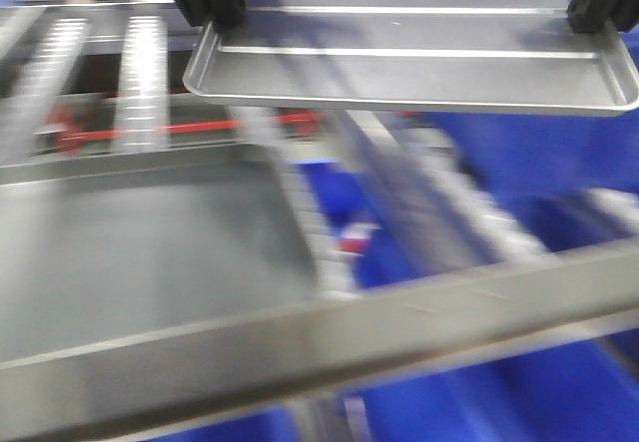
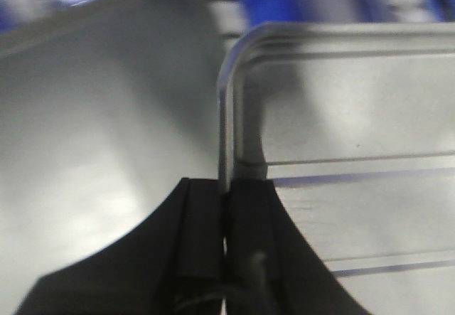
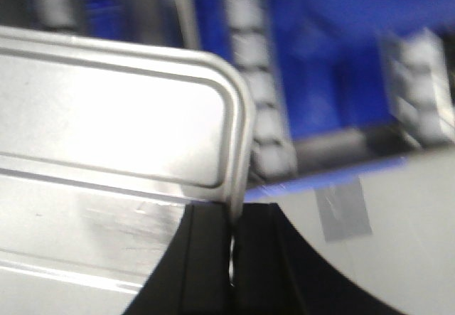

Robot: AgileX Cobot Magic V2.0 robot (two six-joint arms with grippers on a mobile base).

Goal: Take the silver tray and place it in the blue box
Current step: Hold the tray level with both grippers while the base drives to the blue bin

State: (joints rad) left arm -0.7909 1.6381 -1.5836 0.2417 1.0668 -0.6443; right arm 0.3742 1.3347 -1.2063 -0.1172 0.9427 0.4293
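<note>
crossing the near part of the front view, a blurred grey metal bar [image 1: 419,327] runs from low on the left to higher on the right. just beyond it on the left lies a large dull grey tray [image 1: 140,252] with a smooth floor. to the right of that tray, and showing again under the bar, is the blue box [image 1: 519,158], its outline smeared by blur.

farther off and higher, the silver tray [image 1: 419,63] hangs in the air, roughly level and clear of both the dull grey tray and the blue box. its long ribs run left to right. the left gripper [image 1: 212,11] has the tray by its left rim. the left wrist view shows the black jaws drawn almost together, with the thin rim pinched between them. the right gripper [image 1: 599,8] has the right rim the same way, and in the right wrist view its jaws are nearly closed on the metal edge.

beyond the tray on the left, roller tracks [image 1: 145,73] and a red bar [image 1: 180,128] show, both blurred.
</note>
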